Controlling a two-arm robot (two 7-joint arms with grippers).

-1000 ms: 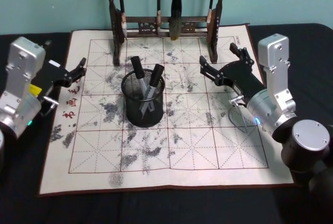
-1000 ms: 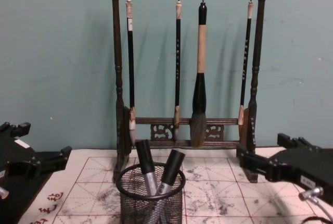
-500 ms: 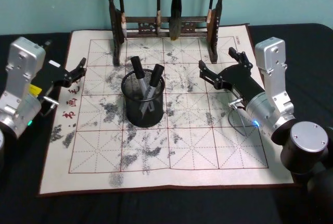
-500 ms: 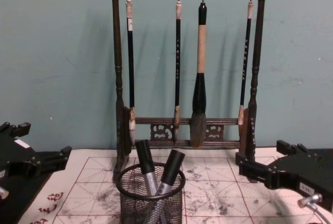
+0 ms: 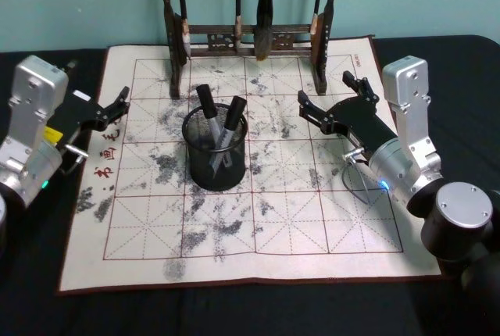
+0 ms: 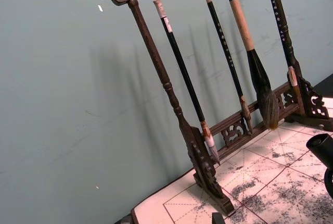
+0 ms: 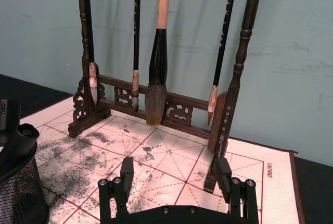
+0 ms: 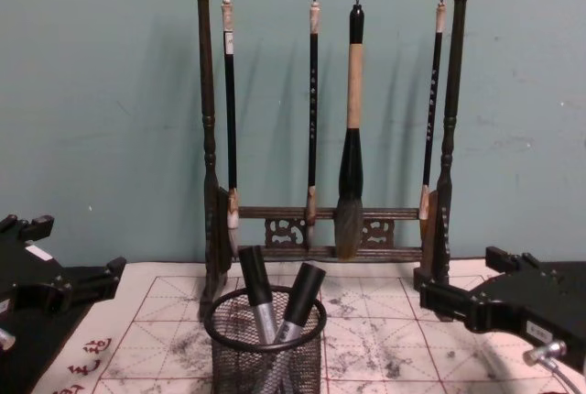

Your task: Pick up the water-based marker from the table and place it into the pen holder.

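Markers [image 5: 221,125], 2 of them, already stand tilted in the holder [image 5: 215,156] on the mat [image 5: 258,219], so it looks basically done, with the right gripper [image 5: 332,101] and left gripper [image 5: 117,105] both spread open, holding nothing, off to either side.

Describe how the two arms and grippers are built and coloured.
Both arms have boxy silver wrist housings and rounded silver joints. Left gripper and right gripper are black with bolted jaws. The left carries a yellow label; the right has a thin loose cable and a blue light.
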